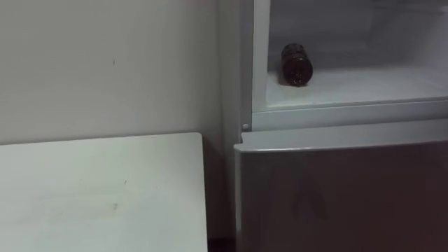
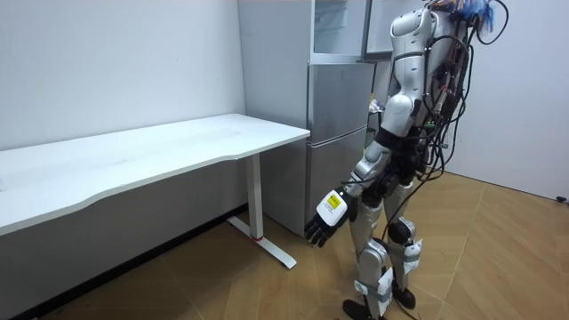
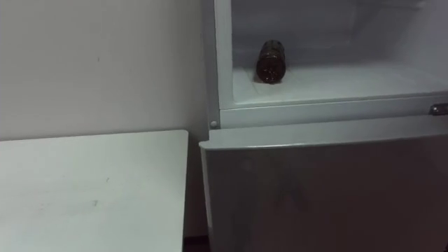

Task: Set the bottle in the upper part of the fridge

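A dark bottle (image 1: 295, 64) lies on its side on the white floor of the upper fridge compartment (image 1: 371, 87), near its left wall, with the base end pointing out at me. The compartment stands open. In the room view I stand upright before the fridge (image 2: 338, 133). My left hand (image 2: 325, 218) hangs low beside my leg, fingers relaxed and holding nothing.
The lower fridge door (image 1: 343, 196) is closed, a grey panel under the open compartment. A long white table (image 2: 160, 156) stands against the wall left of the fridge, its corner (image 1: 189, 150) close to the fridge side. Wooden floor lies behind me.
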You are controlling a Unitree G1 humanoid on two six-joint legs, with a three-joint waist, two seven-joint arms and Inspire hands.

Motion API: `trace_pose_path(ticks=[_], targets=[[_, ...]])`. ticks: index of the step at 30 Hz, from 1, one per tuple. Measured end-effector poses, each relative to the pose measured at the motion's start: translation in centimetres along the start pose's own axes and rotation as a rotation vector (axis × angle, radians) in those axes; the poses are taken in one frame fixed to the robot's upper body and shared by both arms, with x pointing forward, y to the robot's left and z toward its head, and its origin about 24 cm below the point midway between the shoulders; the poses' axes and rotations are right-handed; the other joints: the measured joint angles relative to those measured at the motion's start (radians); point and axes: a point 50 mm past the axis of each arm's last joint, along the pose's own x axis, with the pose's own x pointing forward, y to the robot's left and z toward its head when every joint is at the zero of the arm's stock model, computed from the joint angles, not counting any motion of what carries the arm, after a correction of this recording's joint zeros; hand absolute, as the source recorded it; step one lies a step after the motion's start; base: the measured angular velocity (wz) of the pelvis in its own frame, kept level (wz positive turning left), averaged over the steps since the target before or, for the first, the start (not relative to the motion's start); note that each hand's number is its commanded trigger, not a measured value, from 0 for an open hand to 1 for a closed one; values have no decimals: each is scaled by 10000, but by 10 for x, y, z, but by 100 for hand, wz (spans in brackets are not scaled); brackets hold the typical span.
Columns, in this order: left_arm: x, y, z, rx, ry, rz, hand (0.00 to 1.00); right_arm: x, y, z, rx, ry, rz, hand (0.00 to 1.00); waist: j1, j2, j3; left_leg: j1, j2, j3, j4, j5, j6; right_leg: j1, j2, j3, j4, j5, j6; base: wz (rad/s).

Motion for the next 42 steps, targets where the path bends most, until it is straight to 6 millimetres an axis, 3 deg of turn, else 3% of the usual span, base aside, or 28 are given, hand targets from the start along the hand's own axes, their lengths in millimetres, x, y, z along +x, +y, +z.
trace_pose_path(ticks=[9, 18, 24, 31, 37, 42], targets=[[-1, 0, -11, -121, 659, -517, 0, -2, 15, -29, 1026, 2082, 2249, 0, 4, -146, 20, 136, -54, -139, 3, -57, 56, 195, -85, -234, -13, -42, 64, 4], [-3, -1, -21, 9, 1227, -590, 0, -4, 13, -39, 1648, 2890, 2595, 0, -86, -128, 19, 262, -60, -138, 37, -204, 76, 377, -106, -222, -31, -123, 127, 0], [-3, -2, -22, 23, 1456, -796, 0, -6, 8, -46, 3263, 3384, 2363, 0, -83, -136, 18, 375, -55, -86, -8, -210, 68, 369, -94, -100, -32, -124, 126, -4], [-1, 2, -17, -224, 1385, -686, 0, 2, 8, -20, 6914, 2606, 1758, 0, -341, -157, 25, 703, -23, 277, -5, -304, 51, 504, -20, 281, -6, -138, 108, -16], [3, 10, -6, -515, 1013, -265, 0, 10, 5, 37, 10409, 878, 1374, 0, -666, -180, 23, 752, -3, 408, -24, -319, 54, 478, 0, 442, 34, -139, 107, -7], [4, 13, -3, -462, 851, -140, 0, 6, -1, 84, 13318, -107, 1431, 0, -823, -169, -2, 705, -9, 493, -34, -318, 54, 352, 7, 557, 158, -143, 108, -6]])
